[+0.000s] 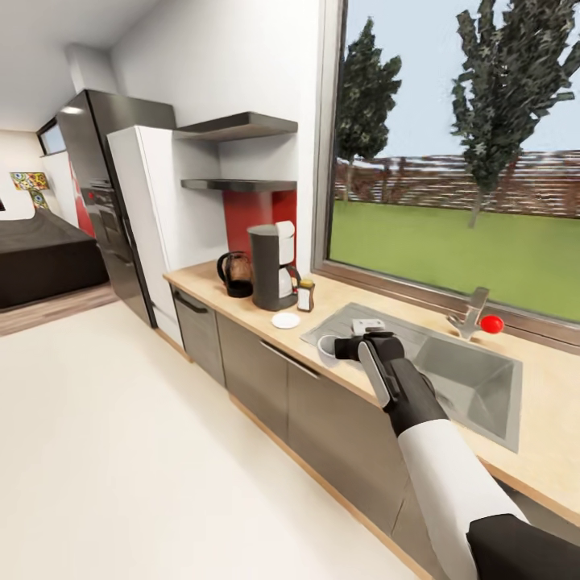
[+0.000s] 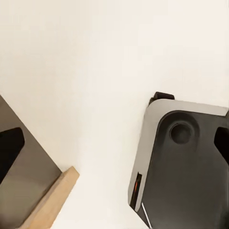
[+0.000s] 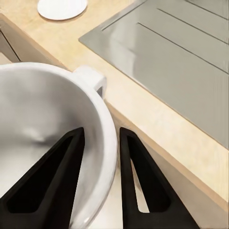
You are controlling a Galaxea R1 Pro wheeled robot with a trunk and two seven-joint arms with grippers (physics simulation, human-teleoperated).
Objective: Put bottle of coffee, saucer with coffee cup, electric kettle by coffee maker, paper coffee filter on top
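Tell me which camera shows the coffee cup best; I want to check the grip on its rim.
The right wrist view: the coffee cup fills the near frame, its rim pinched between the right gripper fingers, handle visible. The head view shows just a sliver of the cup beside the gripper over the countertop edge.

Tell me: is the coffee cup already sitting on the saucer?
No. In the right wrist view the right hand pinches the coffee cup's rim, while the saucer lies bare farther along the countertop.
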